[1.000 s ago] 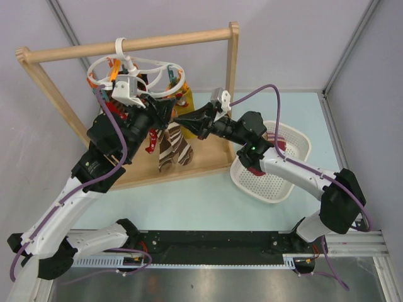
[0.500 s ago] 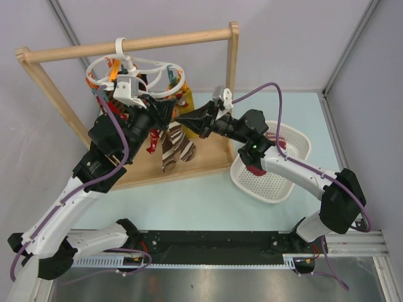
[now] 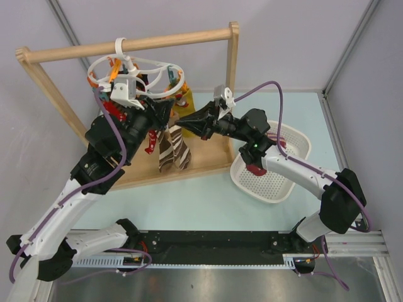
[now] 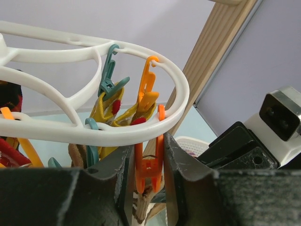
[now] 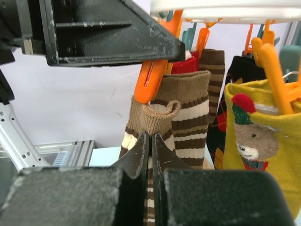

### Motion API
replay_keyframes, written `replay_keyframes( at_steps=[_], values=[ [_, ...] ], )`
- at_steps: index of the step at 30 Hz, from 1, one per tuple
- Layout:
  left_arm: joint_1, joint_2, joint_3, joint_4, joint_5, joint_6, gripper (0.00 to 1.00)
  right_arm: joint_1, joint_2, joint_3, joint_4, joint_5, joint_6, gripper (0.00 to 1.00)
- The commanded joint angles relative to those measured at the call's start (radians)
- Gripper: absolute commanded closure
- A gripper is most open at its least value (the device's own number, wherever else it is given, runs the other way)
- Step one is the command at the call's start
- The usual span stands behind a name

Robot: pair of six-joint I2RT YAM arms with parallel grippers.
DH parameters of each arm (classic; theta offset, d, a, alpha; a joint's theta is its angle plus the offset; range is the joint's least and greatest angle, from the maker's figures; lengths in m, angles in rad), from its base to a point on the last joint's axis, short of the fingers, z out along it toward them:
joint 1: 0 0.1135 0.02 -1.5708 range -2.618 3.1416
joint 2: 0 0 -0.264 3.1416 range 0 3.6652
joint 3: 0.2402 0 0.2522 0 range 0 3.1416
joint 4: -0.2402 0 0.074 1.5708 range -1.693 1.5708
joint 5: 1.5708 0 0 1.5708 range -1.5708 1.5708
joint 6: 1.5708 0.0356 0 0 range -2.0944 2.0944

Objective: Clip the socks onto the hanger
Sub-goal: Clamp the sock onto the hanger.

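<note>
Below the hanger (image 3: 135, 74), top view: brown striped sock (image 3: 174, 150) is seen dangling. Left gripper (image 3: 165, 111) and right gripper (image 3: 187, 119) are met nose to nose just under the rim. Left wrist: orange peg (image 4: 148, 165) under the hanger is clamped between the fingers (image 4: 123, 181). Right wrist: sock cuff is pinched just below that peg, fingers (image 5: 138, 150) together on fabric. Mustard sock (image 5: 256, 141) is hung alongside.
</note>
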Motion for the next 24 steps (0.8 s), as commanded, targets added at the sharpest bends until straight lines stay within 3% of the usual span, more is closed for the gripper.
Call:
replay_keyframes(
  at_steps=[1,24],
  values=[
    [0.006,-0.024,-0.01,0.042,-0.011,0.014,1.0,-0.019,-0.007,0.048,0.103,-0.036,0.067,1.0],
    [0.004,-0.025,-0.017,0.06,0.023,-0.012,1.0,-0.024,0.051,0.077,0.196,-0.037,0.159,1.0]
  ],
)
